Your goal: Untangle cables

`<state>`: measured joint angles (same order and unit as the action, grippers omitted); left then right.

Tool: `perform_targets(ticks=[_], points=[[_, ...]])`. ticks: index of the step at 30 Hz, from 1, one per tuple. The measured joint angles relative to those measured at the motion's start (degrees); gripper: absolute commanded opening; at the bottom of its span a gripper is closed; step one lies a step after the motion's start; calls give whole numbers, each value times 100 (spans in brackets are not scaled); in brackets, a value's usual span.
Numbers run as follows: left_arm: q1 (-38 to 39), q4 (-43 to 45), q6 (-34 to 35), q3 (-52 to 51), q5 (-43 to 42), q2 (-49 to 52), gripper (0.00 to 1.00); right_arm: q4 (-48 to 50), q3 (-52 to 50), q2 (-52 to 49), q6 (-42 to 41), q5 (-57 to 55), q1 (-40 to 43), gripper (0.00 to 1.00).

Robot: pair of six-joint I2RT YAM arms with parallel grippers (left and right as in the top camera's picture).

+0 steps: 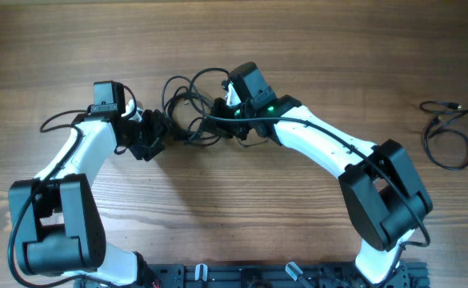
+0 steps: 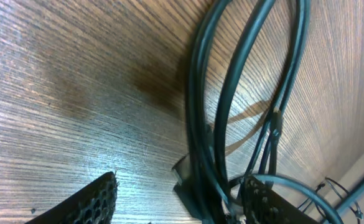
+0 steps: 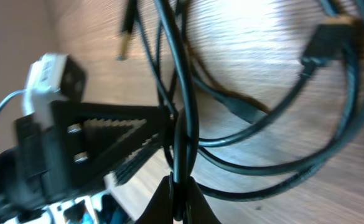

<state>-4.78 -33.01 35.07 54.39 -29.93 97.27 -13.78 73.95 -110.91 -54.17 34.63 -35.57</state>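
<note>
Closest to us, the right gripper point(image 3: 177, 190) has its jaws clenched on one strand of the tangled cables point(image 1: 187, 100), and that strand rises straight out of the pinch. The left gripper point(image 2: 178, 183) has its jaws apart, released, with several strands passing between them, nearer one jaw than the other. Beyond both, we see the tangle lying in loops on the wooden tabletop point(image 1: 218, 208) between the two grippers, with a metal-tipped plug point(image 3: 122, 48) sticking out at its edge. Farthest off, well apart on our right, a separate cable point(image 1: 450, 140) lies loosely coiled.
</note>
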Motion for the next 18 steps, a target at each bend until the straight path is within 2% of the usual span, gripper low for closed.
perform_targets(ticks=[1,2,3,4,6,7,9,10,16,18], points=[[0,2,-2,-2,0,0,78,59,0,0,-17,109,0,4],[0,2,7,-2,0,0,79,164,0,0,-24,273,0,4],[0,2,-4,-2,0,0,78,323,0,0,-24,474,0,4],[0,7,4,-2,2,0,72,448,0,0,-20,619,0,4],[0,2,17,0,0,0,46,634,0,0,-17,964,0,4],[0,0,17,0,-4,0,38,651,0,0,-20,1071,0,4],[0,0,-9,0,0,0,11,660,0,0,-11,1276,0,4],[0,0,17,0,-7,0,4,658,0,0,22,1320,0,4],[7,55,109,22,-103,0,4,411,-37,-11,769,1652,-37,4],[11,52,109,22,-103,0,4,-15,-39,-11,1047,1683,122,4]])
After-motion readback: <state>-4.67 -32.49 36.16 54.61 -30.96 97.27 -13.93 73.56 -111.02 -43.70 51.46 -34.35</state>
